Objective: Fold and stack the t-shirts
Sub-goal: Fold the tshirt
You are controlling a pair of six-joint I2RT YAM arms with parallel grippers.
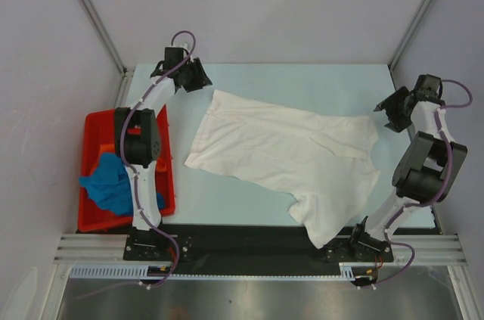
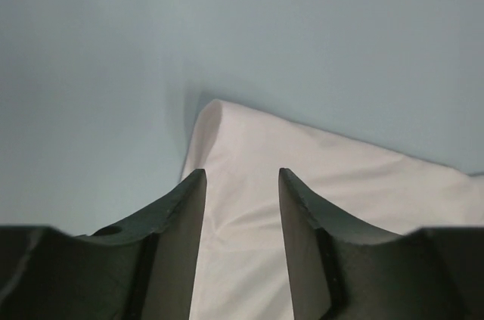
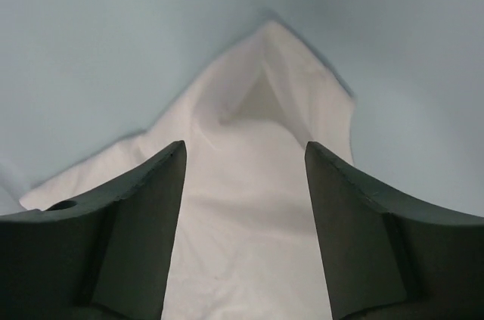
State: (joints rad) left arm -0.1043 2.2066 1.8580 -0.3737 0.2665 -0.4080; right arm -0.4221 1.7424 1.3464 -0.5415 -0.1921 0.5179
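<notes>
Reaching forward, well apart — the left hand [image 2: 242,176] and the right hand [image 3: 243,150], fingers parted on both.

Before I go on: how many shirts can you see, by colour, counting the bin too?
White: 1, the white t-shirt spread on the table.
Blue: 1, the blue t-shirt bunched in the red bin.
Orange: 1, the orange t-shirt, only a patch showing beside the blue one.
Total: 3.

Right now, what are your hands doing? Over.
Left hand open over white t-shirt, far-left corner. Right hand open over its right corner. Shirt spread out, unfolded. Blue t-shirt in red bin; nothing blocking.
</notes>
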